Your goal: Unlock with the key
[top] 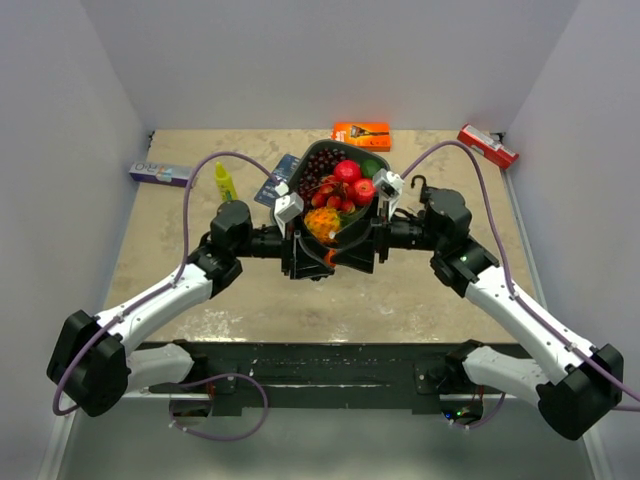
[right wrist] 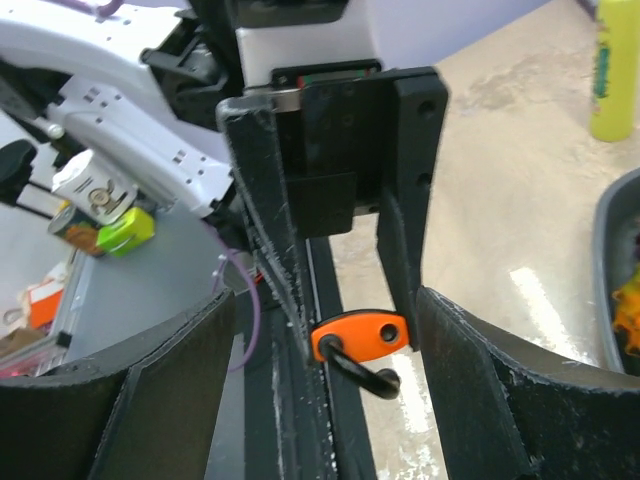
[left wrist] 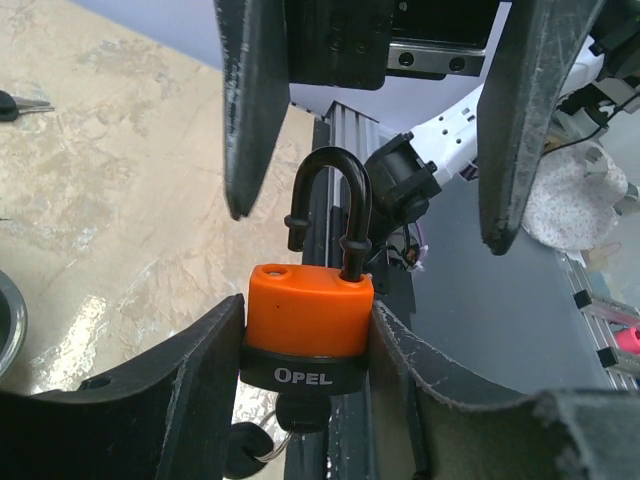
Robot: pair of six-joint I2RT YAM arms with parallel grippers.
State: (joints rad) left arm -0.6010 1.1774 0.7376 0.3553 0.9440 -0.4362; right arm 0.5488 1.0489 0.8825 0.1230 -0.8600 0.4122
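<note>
My left gripper (left wrist: 310, 335) is shut on the orange padlock (left wrist: 310, 312), held by its sides above the table's middle. Its black shackle (left wrist: 330, 200) stands up with one end out of its hole, swung open. A black key (left wrist: 300, 410) sits in the lock's underside with a ring and a second key hanging. My right gripper (right wrist: 325, 305) is open and faces the left one, its fingers (left wrist: 255, 100) spread wide on either side of the shackle without touching it. In the right wrist view the padlock (right wrist: 365, 335) shows end-on. In the top view both grippers (top: 300, 245) (top: 365, 240) meet at centre.
A dark bowl (top: 383, 168) of toy fruit stands just behind the grippers. A yellow bottle (top: 225, 183), a blue box (top: 160, 174), an orange box (top: 361, 133) and a red item (top: 487, 146) lie along the back. A loose key (left wrist: 15, 103) lies on the table.
</note>
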